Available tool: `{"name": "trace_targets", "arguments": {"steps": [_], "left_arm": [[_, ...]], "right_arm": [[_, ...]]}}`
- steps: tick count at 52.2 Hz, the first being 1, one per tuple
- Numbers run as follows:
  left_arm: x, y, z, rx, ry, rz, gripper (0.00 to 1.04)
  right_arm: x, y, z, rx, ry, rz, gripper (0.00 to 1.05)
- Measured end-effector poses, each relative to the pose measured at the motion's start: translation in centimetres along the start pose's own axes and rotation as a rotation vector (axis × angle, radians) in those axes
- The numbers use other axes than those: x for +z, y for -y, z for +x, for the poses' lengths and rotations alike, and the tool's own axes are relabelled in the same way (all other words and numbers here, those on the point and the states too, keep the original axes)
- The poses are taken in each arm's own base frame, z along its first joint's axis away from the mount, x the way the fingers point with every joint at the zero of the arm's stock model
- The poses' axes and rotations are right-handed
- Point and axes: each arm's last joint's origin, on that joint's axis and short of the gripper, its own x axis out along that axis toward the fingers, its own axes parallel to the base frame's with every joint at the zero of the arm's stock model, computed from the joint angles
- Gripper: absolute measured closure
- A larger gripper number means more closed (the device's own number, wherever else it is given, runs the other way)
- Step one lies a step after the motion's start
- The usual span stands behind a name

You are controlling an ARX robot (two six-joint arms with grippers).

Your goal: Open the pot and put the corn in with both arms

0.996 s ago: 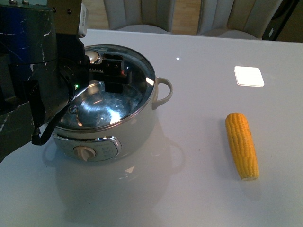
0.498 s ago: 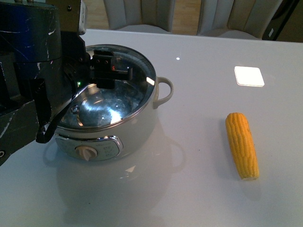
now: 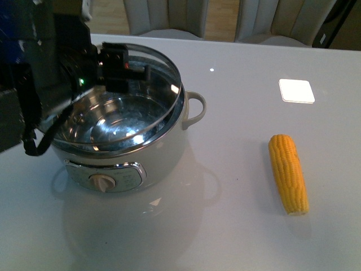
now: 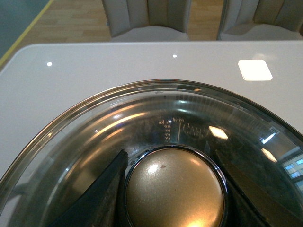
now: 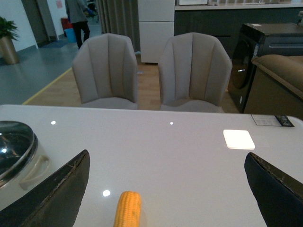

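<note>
The cream-white pot [image 3: 169, 149] stands at the left of the table with its dial facing me. My left gripper [image 3: 121, 70] is shut on the knob [image 4: 174, 189] of the glass lid [image 3: 161, 79]. The lid is raised and tilted above the pot's rim, so the steel bowl shows beneath it. Black fingers [image 4: 102, 194] press both sides of the knob. The corn [image 3: 288, 172] lies flat on the table to the right, well apart from the pot. In the right wrist view my right gripper [image 5: 165, 189] stands open above the table, with the corn [image 5: 128, 209] below between its fingers [image 5: 277, 189].
A bright white square patch [image 3: 296, 91] shows on the table behind the corn. Grey chairs [image 5: 109, 71] stand past the table's far edge. The pot's side handle [image 3: 194, 110] sticks out toward the corn. The left arm's black bulk fills the front view's upper left.
The left gripper has lifted the glass lid off the pot's rim, up and slightly left, tilting it. The corn has not moved.
</note>
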Motion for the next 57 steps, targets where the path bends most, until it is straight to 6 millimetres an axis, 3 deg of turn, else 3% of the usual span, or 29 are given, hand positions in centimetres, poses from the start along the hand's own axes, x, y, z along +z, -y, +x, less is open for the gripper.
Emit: {"name": "trace_targets", "arguments": {"steps": [14,22,28,45,53,57], "left_arm": [[4.4,-2.6,-1.4,0.054,0.100,-0.020,0.60],[6.5,-4.9,-2.2,0.097,0.157,-0.042,0.60],[7.3,-7.8,-2.5,0.174,0.190,-0.046,0.60],[4.1,-16.0,-2.2,0.467,0.149,-0.052,0.60],[0.2,-19.3,-1.5,0.594,0.064,-0.077,0.60],[-1.1,-19.9,-1.3,0.614,0.038,-0.083,0.60]], "right_arm": [[0.0,0.0,0.0,0.000,0.000,0.000,0.09],[0.0,0.0,0.0,0.000,0.000,0.000,0.09],[0.0,0.0,0.0,0.000,0.000,0.000,0.09],[0.0,0.0,0.0,0.000,0.000,0.000,0.09],[0.0,0.0,0.0,0.000,0.000,0.000,0.09],[0.0,0.0,0.0,0.000,0.000,0.000,0.09]]}}
